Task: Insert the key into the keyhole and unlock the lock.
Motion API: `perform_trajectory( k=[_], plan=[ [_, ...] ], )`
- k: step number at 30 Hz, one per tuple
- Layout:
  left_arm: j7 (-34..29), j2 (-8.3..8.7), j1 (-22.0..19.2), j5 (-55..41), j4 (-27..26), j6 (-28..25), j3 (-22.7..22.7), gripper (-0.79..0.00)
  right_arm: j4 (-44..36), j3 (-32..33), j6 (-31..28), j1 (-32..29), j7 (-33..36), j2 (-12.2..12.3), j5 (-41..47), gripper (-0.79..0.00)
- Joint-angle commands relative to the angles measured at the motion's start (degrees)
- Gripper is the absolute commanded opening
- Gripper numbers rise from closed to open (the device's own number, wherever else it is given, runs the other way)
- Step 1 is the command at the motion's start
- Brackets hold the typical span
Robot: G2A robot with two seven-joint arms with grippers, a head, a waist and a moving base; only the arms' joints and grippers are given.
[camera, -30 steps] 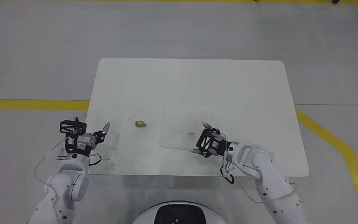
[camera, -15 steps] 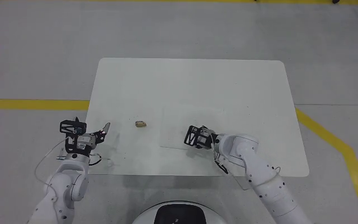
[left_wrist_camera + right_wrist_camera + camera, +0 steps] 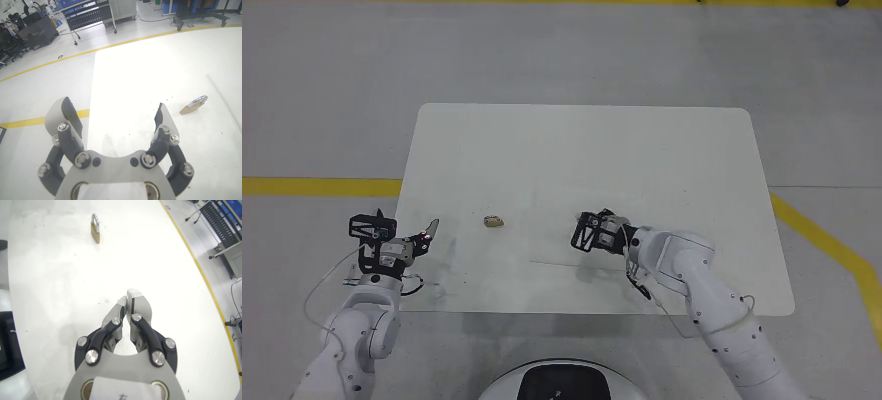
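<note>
A small brass padlock point(image 3: 494, 221) with a silver shackle lies flat on the white table point(image 3: 642, 150), left of centre. It also appears in the left wrist view point(image 3: 194, 107) and the right wrist view point(image 3: 95, 230). My left gripper point(image 3: 402, 228) hovers at the table's left edge, open and holding nothing point(image 3: 113, 103), with the padlock a short way off to its right. My right gripper point(image 3: 579, 236) is held well above the table right of the padlock, its fingertips pressed together point(image 3: 127, 295). I cannot see a key between the pads or anywhere on the table.
A thin, nearly see-through rectangular sheet point(image 3: 572, 205) lies on the middle of the table, and its edge shows as a faint line point(image 3: 217, 89) beside the padlock. Small dark specks dot the surface. A yellow floor line point(image 3: 312, 186) runs past the table.
My right gripper went from open to shut, then moved left and away from the front edge, toward the padlock. The left arm and the padlock have stayed where they were.
</note>
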Motion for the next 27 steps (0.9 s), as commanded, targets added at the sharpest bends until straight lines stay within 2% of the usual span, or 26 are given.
perform_trajectory(
  k=[1, 4, 7, 10, 13, 16, 27],
  plan=[
    [0.0, 0.0, 0.0, 0.0, 0.0, 0.0, 0.0, 0.0, -0.5, 2.4, 1.7, -1.2, -4.0, 0.2, 2.6, -0.785],
    [0.0, 0.0, 0.0, 0.0, 0.0, 0.0, 0.0, 0.0, 0.5, 5.6, 5.1, -3.0, -11.5, 0.0, 12.6, -0.785],
    [0.0, 0.0, 0.0, 0.0, 0.0, 0.0, 0.0, 0.0, 4.7, 8.2, 5.1, -3.9, -18.3, -0.5, 29.5, -0.785],
    [0.0, 0.0, 0.0, 0.0, 0.0, 0.0, 0.0, 0.0, 10.3, 9.7, 1.9, -3.5, -21.6, -0.9, 46.3, -0.785],
    [0.0, 0.0, 0.0, 0.0, 0.0, 0.0, 0.0, 0.0, 15.3, 10.5, -2.8, -2.9, -22.2, -1.1, 58.8, -0.785],
    [0.0, 0.0, 0.0, 0.0, 0.0, 0.0, 0.0, 0.0, 17.9, 11.3, -4.9, -3.1, -20.7, -1.0, 64.4, -0.785],
    [0.6, 0.06, 0.1, 1.4, 0.0, 0.1, -0.4, 0.0, 17.9, 11.3, -4.9, -3.1, -20.7, -1.0, 64.4, -0.785]
  ],
)
